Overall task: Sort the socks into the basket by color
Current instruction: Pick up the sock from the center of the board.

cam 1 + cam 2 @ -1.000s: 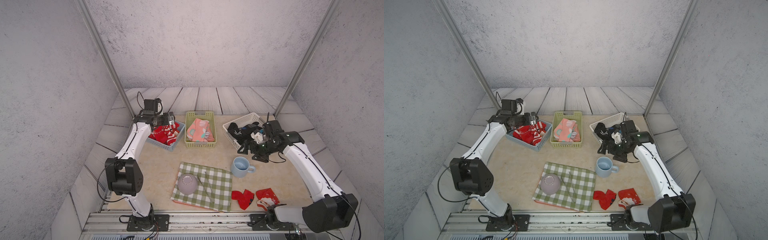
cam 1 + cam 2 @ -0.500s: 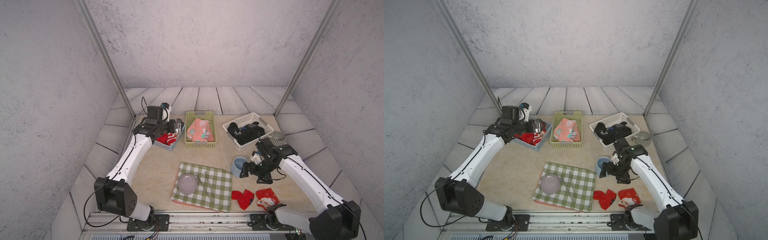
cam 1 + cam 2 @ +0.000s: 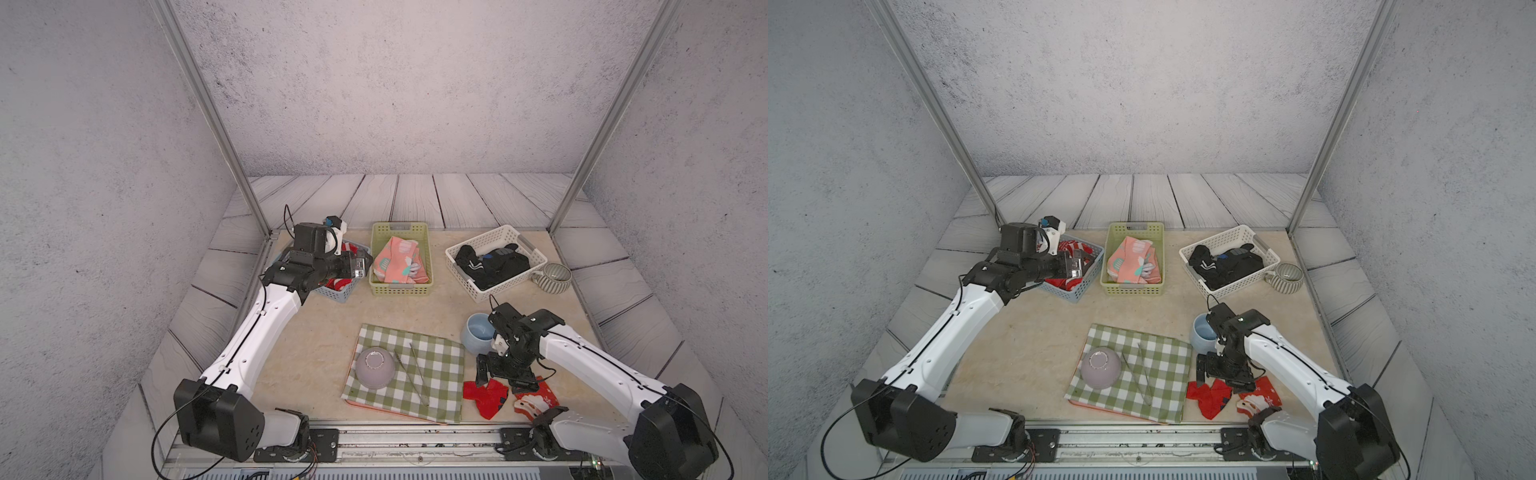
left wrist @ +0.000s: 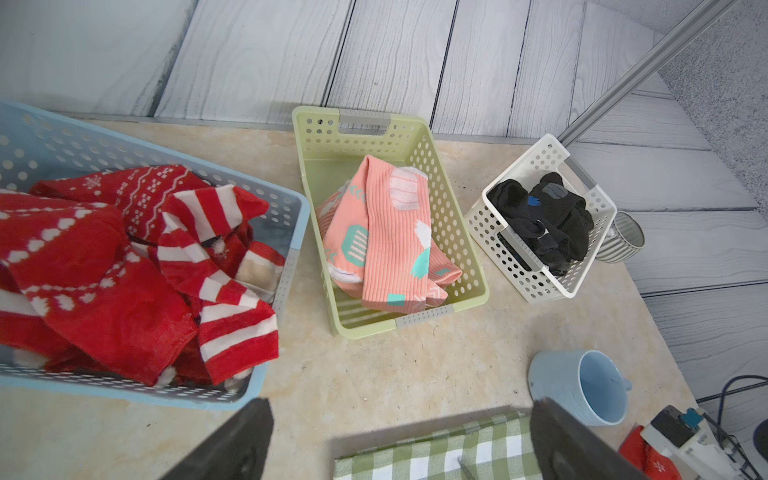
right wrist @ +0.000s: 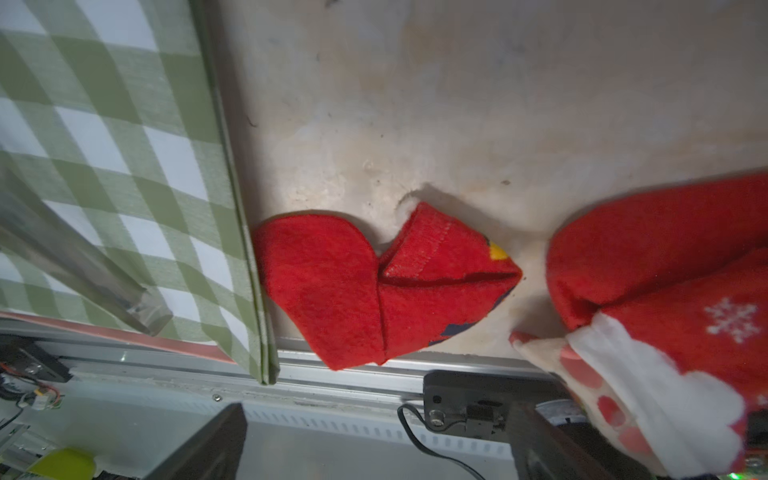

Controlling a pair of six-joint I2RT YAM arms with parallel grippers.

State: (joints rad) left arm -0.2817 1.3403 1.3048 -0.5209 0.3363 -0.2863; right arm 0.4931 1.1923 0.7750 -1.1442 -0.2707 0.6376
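Left fingers [image 4: 241,440]: spread wide, empty, up by the blue basket [image 4: 124,390] far left. That basket holds the red socks [image 4: 104,291]. Next right is the green basket [image 4: 469,266] with pink socks [image 4: 386,232], then the white basket [image 4: 540,286] with black socks [image 4: 544,220].

Unsorted: two reds near right on the worktop [image 3: 324,340]. The folded red sock [image 5: 353,286] sits up against the checked cloth [image 5: 124,145] hem and laps the front rail. The snowflake sock [image 5: 685,291] is just beside it.

Right fingers [image 5: 208,444]: wide open, empty, hovering over that pair. The step looks like grabbing the folded one.

Suggest:
- come straight down on the thick fold
- stay off the cloth hem
- take one sock only
- lift clear of the blue mug [image 3: 478,332] before crossing to the blue basket

It's a long reach, so watch for a clash with the left fingers there.

Worktop is beige stone-look, flat and hard, so the fabric is probably hard to get under. Around it: grey plank surround, grey textured walls, two aluminium posts.
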